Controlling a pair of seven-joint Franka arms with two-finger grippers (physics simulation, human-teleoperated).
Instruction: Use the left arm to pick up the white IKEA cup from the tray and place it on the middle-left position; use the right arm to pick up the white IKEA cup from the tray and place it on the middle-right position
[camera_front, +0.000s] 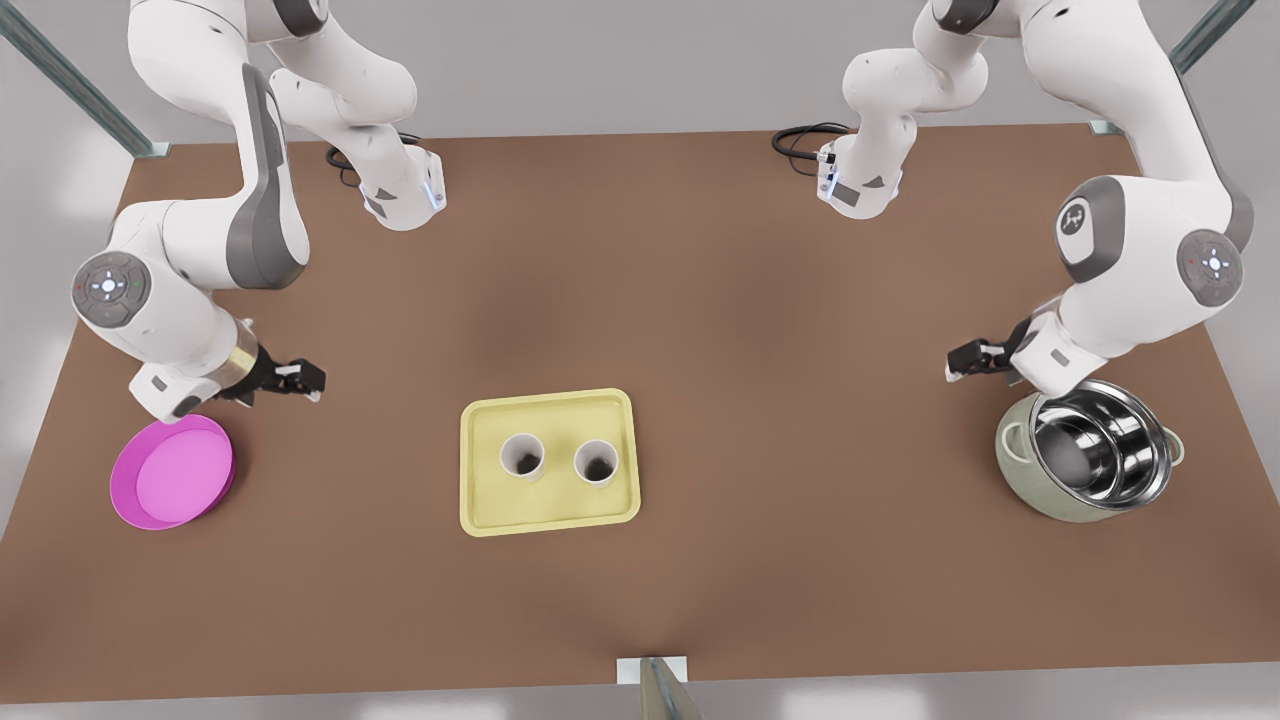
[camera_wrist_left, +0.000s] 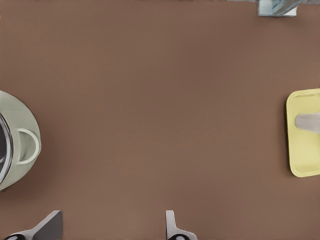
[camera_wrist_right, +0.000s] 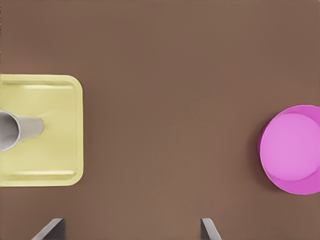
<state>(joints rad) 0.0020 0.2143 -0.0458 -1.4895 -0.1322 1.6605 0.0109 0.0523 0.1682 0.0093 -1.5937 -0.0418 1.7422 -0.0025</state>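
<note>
- Brown plain tabletop (camera_front: 700, 300) fills the workspace, with two arms mounted along the far edge.
- At the middle, toward the near edge, lies the pale yellow flat rectangular tray (camera_front: 548, 508). Two white tapered cups stand upright on it side by side: one cup (camera_front: 522, 456) toward the front view's left, the other cup (camera_front: 596, 462) toward the right. Neither is touched, so both picks are yet to begin.
- The left gripper (camera_front: 968, 362) hangs at the front view's right, just beside the grey-green pot with a shiny steel bowl inside (camera_front: 1090, 455). Its fingers (camera_wrist_left: 172, 227) are spread apart around nothing, ready for the cup nearer to it.
- The right gripper (camera_front: 305, 380) hangs at the front view's left, just above the round magenta plate (camera_front: 172, 470). Its fingers (camera_wrist_right: 210, 229) are also spread and empty.
- Both grippers point inward at the tray from well apart, probably so that each can approach its own cup without crossing the other.
- The middle-left position (camera_front: 800, 440) is presumably the bare patch between tray and pot, and the middle-right position (camera_front: 350, 440) the patch between tray and plate. Each drop-off then lies on its own arm's side.
</note>
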